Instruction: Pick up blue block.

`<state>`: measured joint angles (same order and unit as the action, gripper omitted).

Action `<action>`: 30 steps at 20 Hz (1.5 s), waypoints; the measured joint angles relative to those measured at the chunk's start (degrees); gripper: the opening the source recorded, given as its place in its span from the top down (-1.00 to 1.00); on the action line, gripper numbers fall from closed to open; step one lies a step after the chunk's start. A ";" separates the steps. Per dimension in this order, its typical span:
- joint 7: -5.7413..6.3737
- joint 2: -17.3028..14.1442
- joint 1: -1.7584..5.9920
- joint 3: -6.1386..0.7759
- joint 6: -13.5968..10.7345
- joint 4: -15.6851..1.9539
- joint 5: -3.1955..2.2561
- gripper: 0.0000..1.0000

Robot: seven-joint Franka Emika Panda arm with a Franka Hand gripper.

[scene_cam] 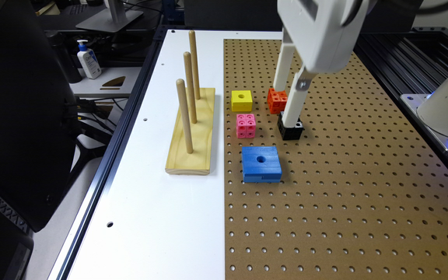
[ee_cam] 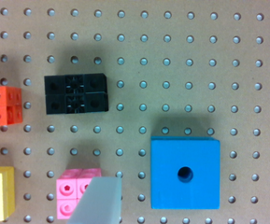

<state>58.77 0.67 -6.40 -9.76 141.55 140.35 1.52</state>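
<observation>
The blue block (scene_cam: 261,163) is a flat bright-blue square with a round centre hole, lying on the brown pegboard (scene_cam: 344,175). In the wrist view the blue block (ee_cam: 185,173) lies flat below the camera, between the lines of the two fingers. My gripper (scene_cam: 286,107) hangs above the board and holds nothing; in the exterior view it overlaps the orange and black cubes, beyond the blue block. In the wrist view the gripper (ee_cam: 189,198) is open, with one pale finger (ee_cam: 99,200) over the pink cube and the other at the frame's edge.
A black cube (scene_cam: 290,129), an orange cube (scene_cam: 276,100), a pink cube (scene_cam: 245,125) and a yellow cube with a hole (scene_cam: 241,100) stand close beyond the blue block. A wooden base with three upright pegs (scene_cam: 190,128) stands at the exterior view's left on the white table.
</observation>
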 joint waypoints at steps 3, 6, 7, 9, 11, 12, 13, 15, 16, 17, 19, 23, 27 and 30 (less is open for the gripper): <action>0.00 -1.26 0.01 0.00 1.04 -0.18 0.00 -1.00; 0.00 -1.33 0.01 0.00 1.04 -0.23 0.00 -1.00; 0.00 -1.47 0.01 0.00 1.04 -0.22 0.00 -1.00; 0.00 -2.21 0.01 0.00 1.41 -0.22 0.00 -1.00; 0.00 -4.18 0.01 0.00 3.20 -0.22 0.00 -1.00; 0.00 -4.93 0.02 0.00 3.92 -0.22 0.00 -1.00; 0.00 -5.58 0.02 0.00 4.59 -0.23 0.00 -1.00; 0.01 -6.50 -0.02 -0.05 5.64 -0.32 0.00 -1.00; 0.06 -6.79 -0.03 -0.17 5.96 -0.49 0.00 -1.00; 0.29 -6.98 -0.06 -0.39 5.99 -0.83 0.00 -1.00; 0.85 -7.30 -0.09 -0.89 5.96 -1.55 0.00 -1.00; 1.15 -7.45 -0.07 -1.20 5.96 -1.96 0.00 -1.00; 1.15 -7.44 -0.06 -1.20 5.96 -1.99 0.00 -1.00; 1.15 -7.50 -0.04 -1.20 5.96 -2.01 0.00 -1.00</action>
<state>59.92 -6.83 -6.44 -10.96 147.51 138.35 1.52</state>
